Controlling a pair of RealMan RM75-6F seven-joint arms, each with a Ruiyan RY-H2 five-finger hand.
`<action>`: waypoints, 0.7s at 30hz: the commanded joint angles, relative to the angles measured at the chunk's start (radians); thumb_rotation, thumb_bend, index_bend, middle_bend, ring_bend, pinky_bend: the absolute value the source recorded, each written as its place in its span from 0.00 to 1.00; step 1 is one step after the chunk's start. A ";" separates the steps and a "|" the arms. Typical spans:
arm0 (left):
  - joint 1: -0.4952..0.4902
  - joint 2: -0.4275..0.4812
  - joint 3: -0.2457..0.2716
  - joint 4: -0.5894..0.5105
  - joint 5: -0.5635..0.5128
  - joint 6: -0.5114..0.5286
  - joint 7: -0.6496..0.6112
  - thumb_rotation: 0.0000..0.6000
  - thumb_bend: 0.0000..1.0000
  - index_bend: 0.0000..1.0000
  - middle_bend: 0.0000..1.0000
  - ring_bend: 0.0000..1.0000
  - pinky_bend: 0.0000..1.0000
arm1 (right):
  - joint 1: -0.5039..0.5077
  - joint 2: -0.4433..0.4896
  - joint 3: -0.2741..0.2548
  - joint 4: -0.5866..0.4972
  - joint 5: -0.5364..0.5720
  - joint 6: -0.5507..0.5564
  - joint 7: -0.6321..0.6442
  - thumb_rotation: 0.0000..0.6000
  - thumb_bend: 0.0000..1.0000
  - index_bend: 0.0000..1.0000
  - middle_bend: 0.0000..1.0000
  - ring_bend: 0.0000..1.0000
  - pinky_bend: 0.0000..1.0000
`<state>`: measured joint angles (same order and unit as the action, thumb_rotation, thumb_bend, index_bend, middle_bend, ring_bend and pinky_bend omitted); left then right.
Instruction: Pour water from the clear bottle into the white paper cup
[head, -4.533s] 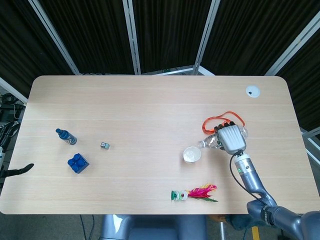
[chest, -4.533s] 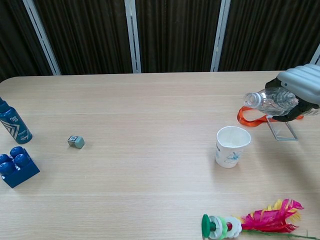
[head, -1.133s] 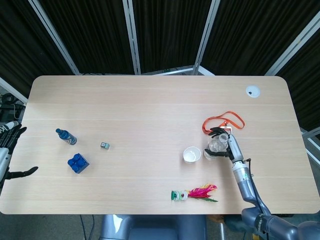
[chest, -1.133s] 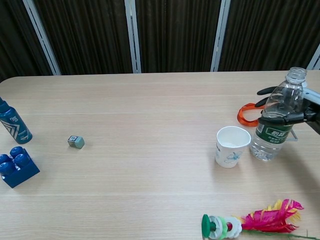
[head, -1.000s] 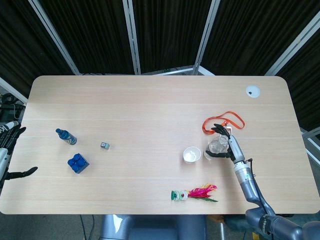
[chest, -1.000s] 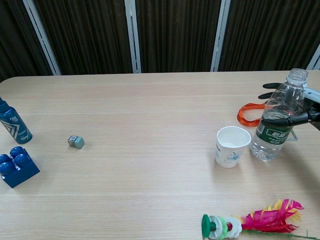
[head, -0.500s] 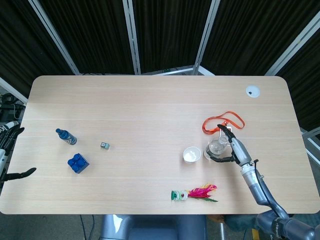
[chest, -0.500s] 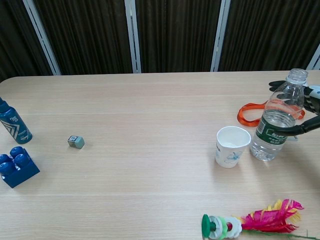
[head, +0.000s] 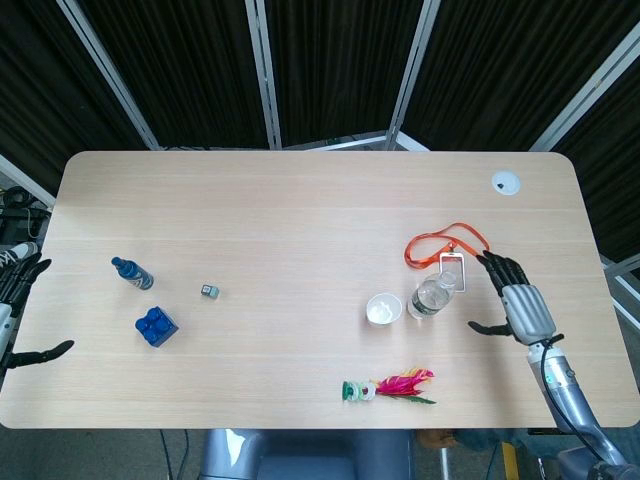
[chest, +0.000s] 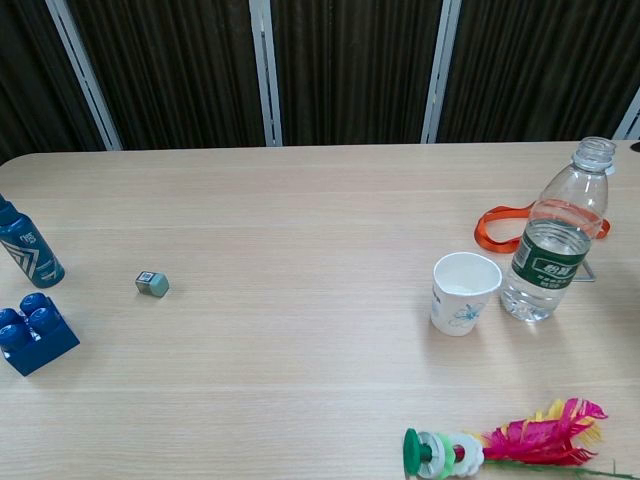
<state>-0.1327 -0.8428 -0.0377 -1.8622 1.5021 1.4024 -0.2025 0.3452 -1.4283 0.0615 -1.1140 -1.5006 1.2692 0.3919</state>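
The clear bottle with a green label stands upright and uncapped on the table, just right of the white paper cup. From above, the bottle and cup sit side by side, close but apart. My right hand hovers to the right of the bottle with its fingers spread, holding nothing and clear of the bottle. It does not show in the chest view. My left hand shows only partly at the table's far left edge, fingers apart, holding nothing.
An orange lanyard with a badge lies behind the bottle. A pink feather shuttlecock lies near the front edge. At the left are a blue bottle, a blue brick and a small grey cube.
My right hand has let go of the upright bottle and drawn away to the right, out of the chest view. The bottle and cup stay put.
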 joint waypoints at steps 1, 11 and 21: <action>0.007 -0.003 -0.002 0.001 -0.001 0.015 0.013 1.00 0.00 0.00 0.00 0.00 0.00 | -0.060 0.054 -0.004 -0.075 0.024 0.067 -0.085 1.00 0.00 0.00 0.00 0.00 0.00; 0.006 -0.100 -0.043 0.047 -0.069 0.063 0.196 1.00 0.00 0.00 0.00 0.00 0.00 | -0.165 0.221 0.021 -0.385 0.063 0.215 -0.262 1.00 0.00 0.00 0.00 0.00 0.00; 0.010 -0.113 -0.042 0.059 -0.070 0.067 0.213 1.00 0.00 0.00 0.00 0.00 0.00 | -0.225 0.312 0.014 -0.586 0.061 0.280 -0.399 1.00 0.00 0.00 0.00 0.00 0.00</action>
<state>-0.1235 -0.9562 -0.0803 -1.8036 1.4318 1.4694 0.0106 0.1283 -1.1187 0.0764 -1.6930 -1.4396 1.5404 0.0013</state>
